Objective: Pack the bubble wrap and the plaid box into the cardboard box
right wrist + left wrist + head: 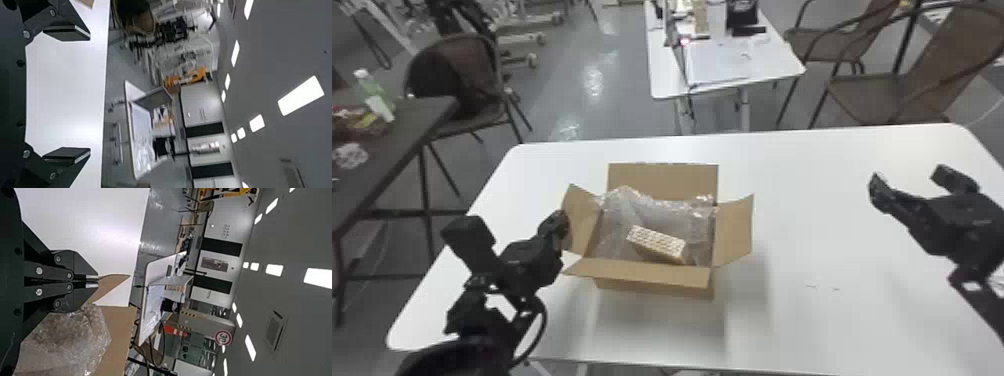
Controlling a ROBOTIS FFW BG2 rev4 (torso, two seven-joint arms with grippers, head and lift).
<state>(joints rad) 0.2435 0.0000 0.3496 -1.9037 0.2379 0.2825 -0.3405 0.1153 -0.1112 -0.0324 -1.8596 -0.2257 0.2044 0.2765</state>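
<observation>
The cardboard box [657,280] stands with its flaps spread. Crumpled bubble wrap [672,215] lines its inside, rising against the far wall, and the plaid box [659,242] lies slanted on it. At the box's left flap is my left gripper [563,222]. In the left wrist view the left gripper [93,281] has its fingers together at the flap's edge [111,282], beside the bubble wrap [70,335]; whether they pinch cardboard is unclear. My right gripper [907,182] is over the table's right side; the right wrist view has the right gripper [88,96] open and holding nothing.
The white table [822,240] carries the cardboard box left of its middle. Behind it stand a second white table [722,65] and brown chairs [897,95]. A dark table [387,155] holding small items is at the left, with another chair [454,85] beside it.
</observation>
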